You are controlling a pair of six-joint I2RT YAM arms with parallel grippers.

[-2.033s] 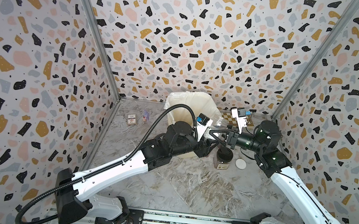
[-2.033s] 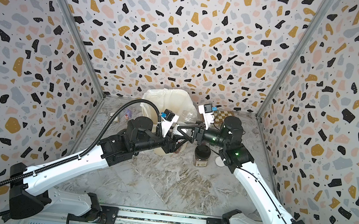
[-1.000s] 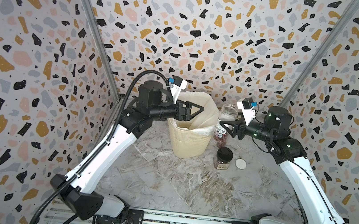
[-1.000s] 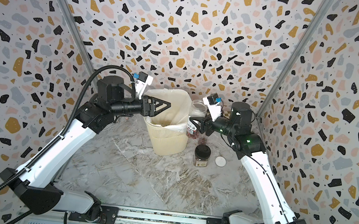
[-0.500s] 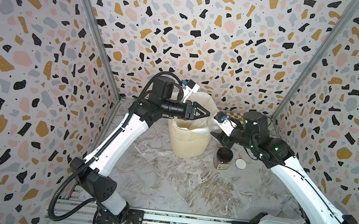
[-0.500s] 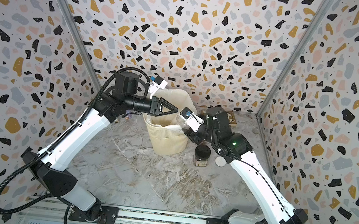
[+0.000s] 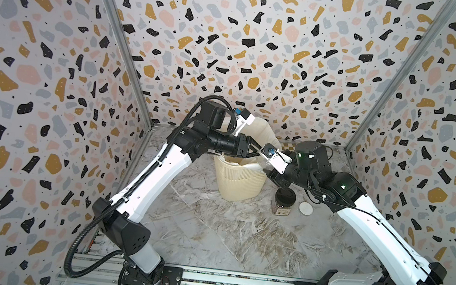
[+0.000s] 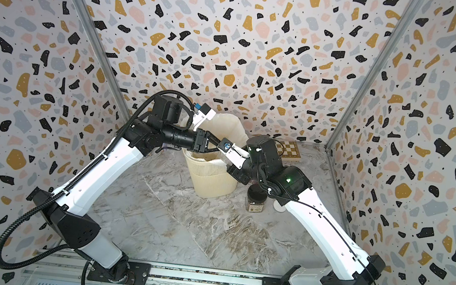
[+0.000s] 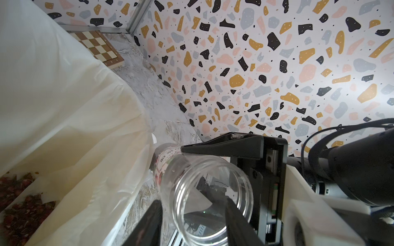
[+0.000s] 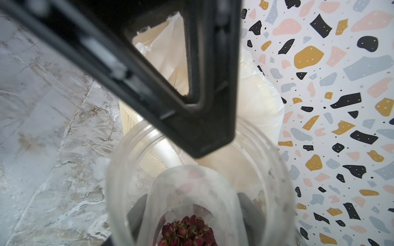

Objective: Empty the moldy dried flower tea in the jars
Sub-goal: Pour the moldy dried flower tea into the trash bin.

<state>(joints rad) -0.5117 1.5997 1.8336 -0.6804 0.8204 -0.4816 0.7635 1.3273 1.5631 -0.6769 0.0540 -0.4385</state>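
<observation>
1. Reddish-brown tea (image 9: 19, 204) lies in the white bag (image 9: 64, 95), lower left of the left wrist view.
2. Right gripper (image 10: 193, 204) clamps the open jar (image 9: 191, 176), lower centre; we hold it level.
3. Left gripper (image 7: 257, 150) straddles its rim; whether clamped, we cannot tell, so we close gently.

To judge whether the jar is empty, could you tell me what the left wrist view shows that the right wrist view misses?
Only the left wrist view: the chessboard, and dried buds lying in the bin bag. Only the right wrist view: red buds seen through the glass of the jar. Both: the jar, the bag, the marble table, and the left end effector at the jar's mouth.
</observation>
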